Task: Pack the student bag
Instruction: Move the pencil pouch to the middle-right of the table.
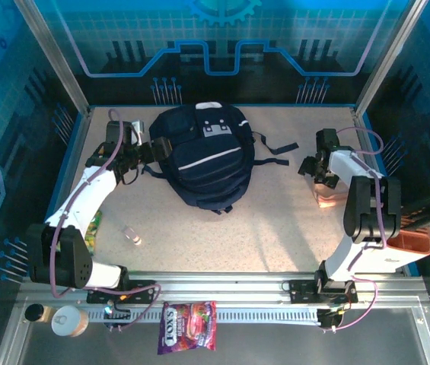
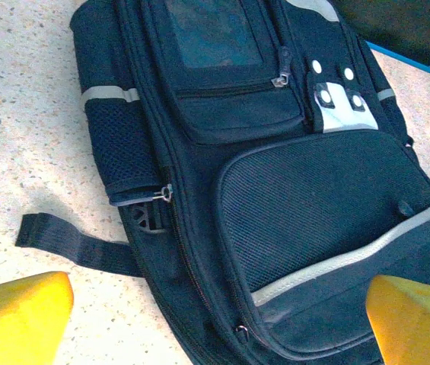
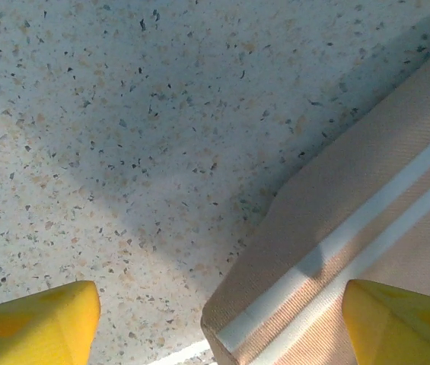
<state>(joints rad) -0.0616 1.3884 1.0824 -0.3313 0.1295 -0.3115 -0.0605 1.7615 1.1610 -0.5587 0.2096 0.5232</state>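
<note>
The big dark navy fabric backpack lies on the speckled desk just under the left jaws — wide open, empty. The right jaws, wide too, hang over a flat tan striped thing. Next, I think: grab it, and get the bag open.

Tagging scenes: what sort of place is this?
Probably a lab or demo robot cell: a speckled table fenced by aluminium posts and blue circuit-print panels, with the student bag laid on it.
</note>
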